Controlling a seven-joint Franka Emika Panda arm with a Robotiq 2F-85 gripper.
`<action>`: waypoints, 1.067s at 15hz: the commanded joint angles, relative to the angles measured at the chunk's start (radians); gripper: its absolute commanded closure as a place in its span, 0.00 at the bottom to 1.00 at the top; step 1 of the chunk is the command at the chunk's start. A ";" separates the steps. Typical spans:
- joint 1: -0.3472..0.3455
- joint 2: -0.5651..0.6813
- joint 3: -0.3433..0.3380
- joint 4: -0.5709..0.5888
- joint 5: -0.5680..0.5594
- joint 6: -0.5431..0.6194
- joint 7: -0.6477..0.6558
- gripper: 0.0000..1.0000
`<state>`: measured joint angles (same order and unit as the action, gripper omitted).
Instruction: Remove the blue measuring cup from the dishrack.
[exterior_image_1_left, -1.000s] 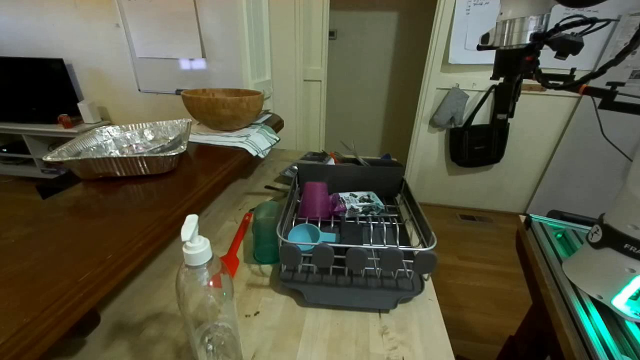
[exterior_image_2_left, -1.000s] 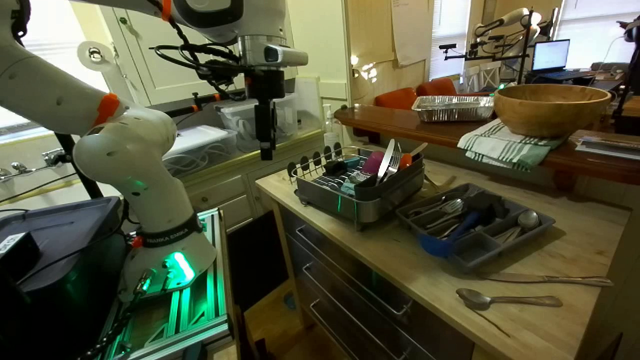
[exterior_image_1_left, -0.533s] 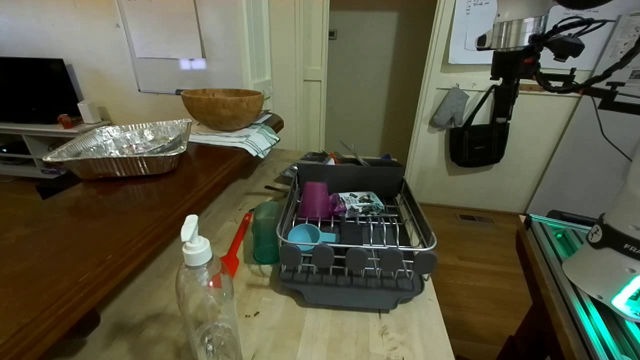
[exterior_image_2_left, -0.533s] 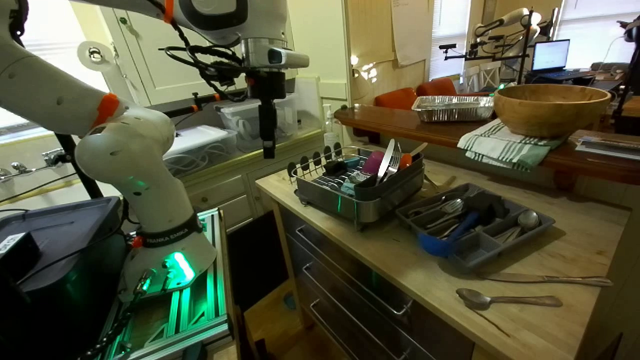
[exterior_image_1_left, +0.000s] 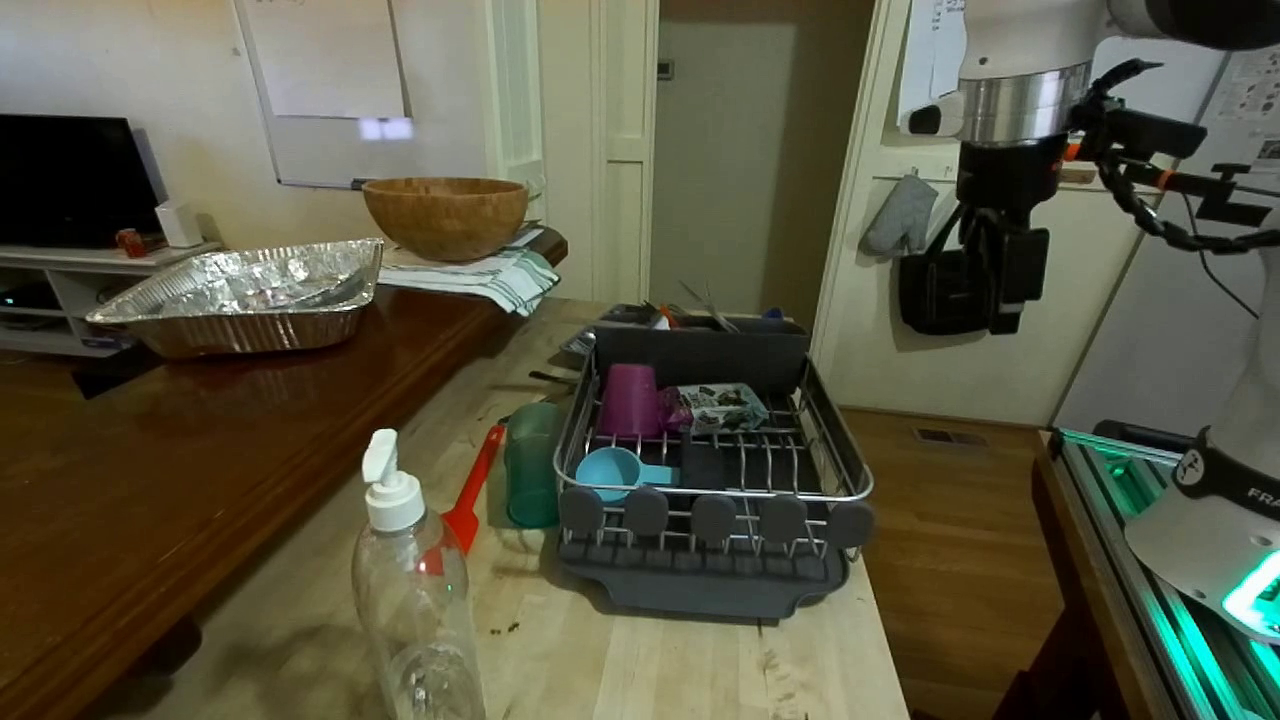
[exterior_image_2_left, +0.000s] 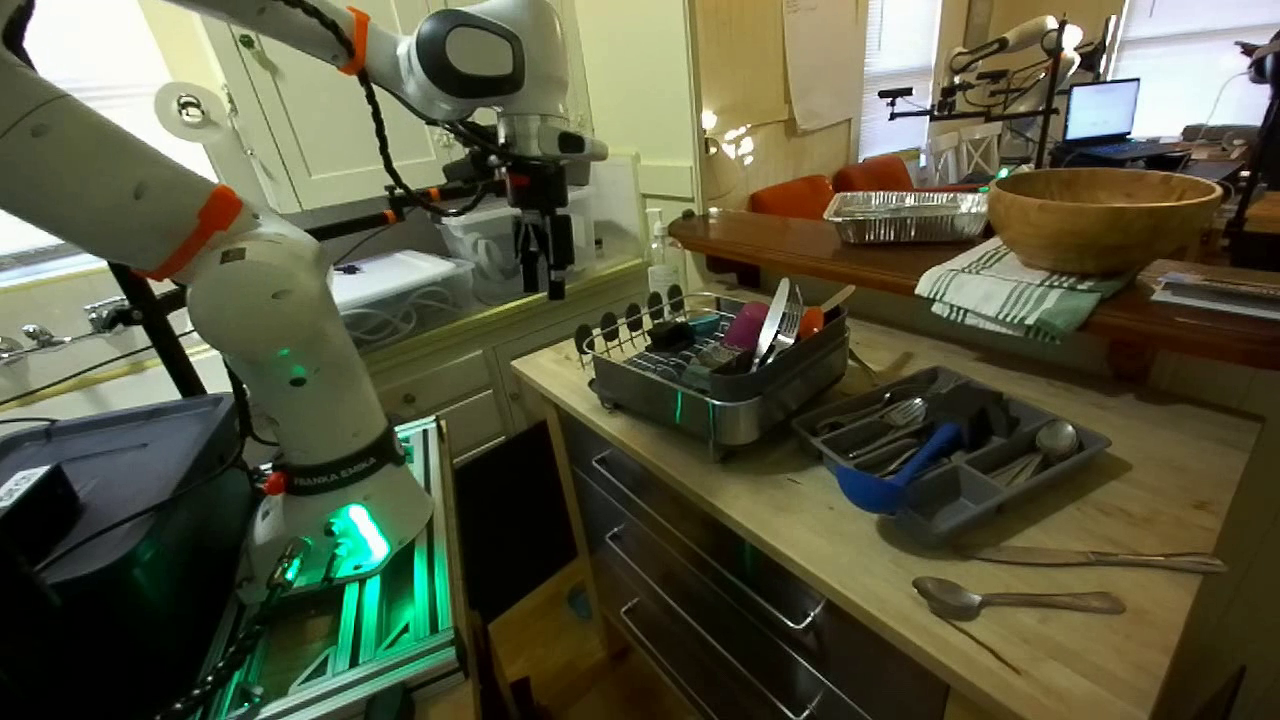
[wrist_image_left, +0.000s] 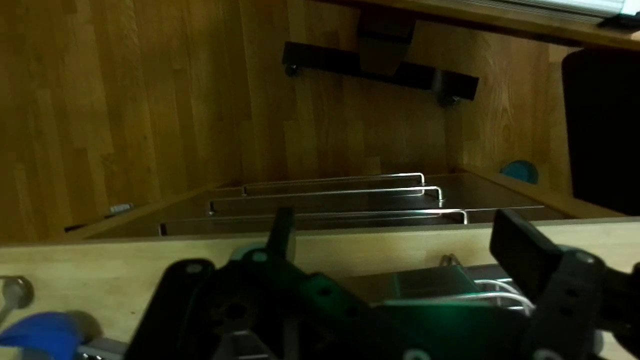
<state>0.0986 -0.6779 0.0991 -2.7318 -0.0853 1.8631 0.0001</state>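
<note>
1. Black and jointed, the hand (wrist_image_left: 395, 222) hangs in mid-air, its two fingers (wrist_image_left: 522, 247) spread wide apart with their tips downward.
2. A white arm (exterior_image_2_left: 310, 335) carries it, with orange bands around the limb and a green light glowing at the base.
3. Past the fingers, the wrist view shows an edge of the bench (wrist_image_left: 365, 247), dark drawers (exterior_image_2_left: 720, 590) with metal handles, and the wooden floor (wrist_image_left: 125, 100).
4. Well apart from the hand and lower down, the dark grey dish rack (exterior_image_1_left: 690, 592) stands on the bench, one end lined with round discs (exterior_image_1_left: 713, 520).
5. Inside the rack, close behind those discs, lies the blue measuring cup (exterior_image_1_left: 608, 470); in an exterior view its handle points toward the rack's middle.
6. Sharing the rack are a purple cup (exterior_image_1_left: 630, 400) and, just beside it, a printed packet (exterior_image_1_left: 725, 408).
7. At the opposite end a holder (exterior_image_1_left: 705, 360) keeps a knife (exterior_image_2_left: 772, 320) and a fork (exterior_image_2_left: 788, 325).
8. Just outside the rack a green cup (exterior_image_1_left: 530, 470) rests on the bench, with a red spatula (exterior_image_1_left: 472, 500) near it and a clear pump bottle (exterior_image_1_left: 415, 590) farther along.
9. Beyond the holder sits a grey cutlery tray (exterior_image_2_left: 1025, 492) with a blue ladle (exterior_image_2_left: 880, 488) on it; a table knife (exterior_image_2_left: 1100, 560) and a spoon (exterior_image_2_left: 1020, 600) lie near.
10. Farther out, in both exterior views, a brown counter (exterior_image_1_left: 250, 450) bears a wooden bowl (exterior_image_1_left: 445, 215) on a striped towel (exterior_image_1_left: 500, 280), and a foil pan (exterior_image_1_left: 260, 325).
</note>
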 joint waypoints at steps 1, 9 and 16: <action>0.081 0.140 0.032 0.051 0.006 0.091 -0.078 0.00; 0.090 0.163 0.041 0.064 0.002 0.096 -0.069 0.00; 0.103 0.415 0.108 0.194 0.057 0.313 0.054 0.00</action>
<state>0.2040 -0.4004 0.1837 -2.6175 -0.0456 2.1163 -0.0141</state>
